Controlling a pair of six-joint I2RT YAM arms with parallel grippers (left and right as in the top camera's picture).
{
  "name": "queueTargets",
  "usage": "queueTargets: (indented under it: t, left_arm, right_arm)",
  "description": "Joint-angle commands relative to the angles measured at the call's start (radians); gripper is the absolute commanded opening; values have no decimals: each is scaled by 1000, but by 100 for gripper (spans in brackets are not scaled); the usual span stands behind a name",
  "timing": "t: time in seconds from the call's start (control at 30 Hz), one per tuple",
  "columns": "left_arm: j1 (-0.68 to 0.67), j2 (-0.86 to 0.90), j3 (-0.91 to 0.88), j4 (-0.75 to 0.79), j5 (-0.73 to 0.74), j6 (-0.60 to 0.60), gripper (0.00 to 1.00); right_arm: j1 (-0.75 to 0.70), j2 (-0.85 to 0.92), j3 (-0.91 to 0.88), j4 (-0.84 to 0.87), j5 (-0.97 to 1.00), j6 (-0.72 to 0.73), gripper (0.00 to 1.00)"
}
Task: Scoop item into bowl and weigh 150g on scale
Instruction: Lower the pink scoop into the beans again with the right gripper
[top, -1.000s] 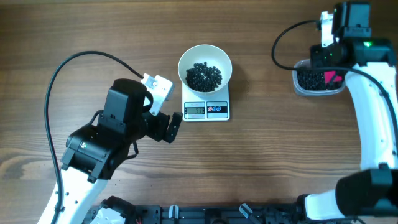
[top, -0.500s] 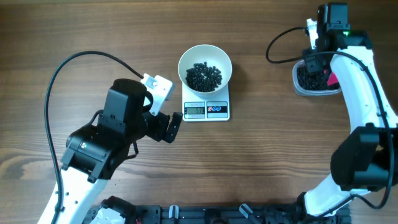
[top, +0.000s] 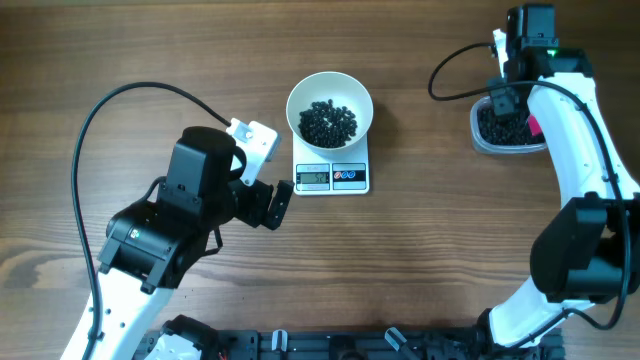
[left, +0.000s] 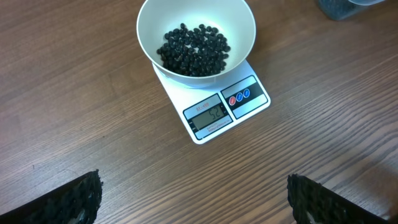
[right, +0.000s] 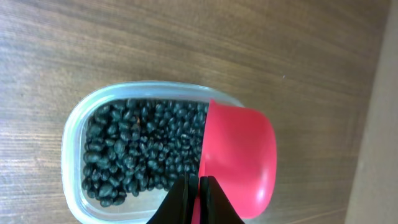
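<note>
The white bowl (top: 330, 95) (left: 242, 31) stands on the scale (top: 332, 178) (left: 249, 106) and holds a heap of the black item (top: 328, 122) (left: 193, 50). More of the item (right: 137, 152) fills the clear tub (top: 478, 140) (right: 71, 134). My right gripper (top: 510, 112) (right: 199, 186) hangs over the tub, shut on the handle of the pink scoop (top: 534, 126) (right: 239, 158). The scoop is turned on its side at the tub's right end, its mouth towards the pellets. My left gripper (top: 268, 172) (left: 193, 199) stands open and holds nothing, a little left of the scale and well above the table.
The scale's display (left: 208, 114) and its red and blue buttons (left: 239, 98) face the left gripper. A black cable (top: 130, 95) loops across the table at the left. The right arm (top: 590, 190) runs along the table's right side.
The right wrist has swung left and turned over the tub, carrying the scoop with it. The left arm, bowl and scale have not moved.
</note>
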Motion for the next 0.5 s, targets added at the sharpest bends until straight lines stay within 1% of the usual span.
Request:
queueTargets:
  t: [0.0, 0.27, 0.33, 0.47]
  left_arm:
    - [5, -4, 14, 3, 15, 8, 100]
    - [5, -4, 14, 3, 15, 8, 100]
    - [5, -4, 14, 3, 15, 8, 100]
    - [5, -4, 14, 3, 15, 8, 100]
  right_arm:
    - [10, 47, -4, -16, -20, -8, 4]
    - [47, 89, -4, -38, -159, 1, 4]
    - [50, 89, -4, -47, -196, 27, 4]
    - [50, 89, -3, -76, -353, 131, 4]
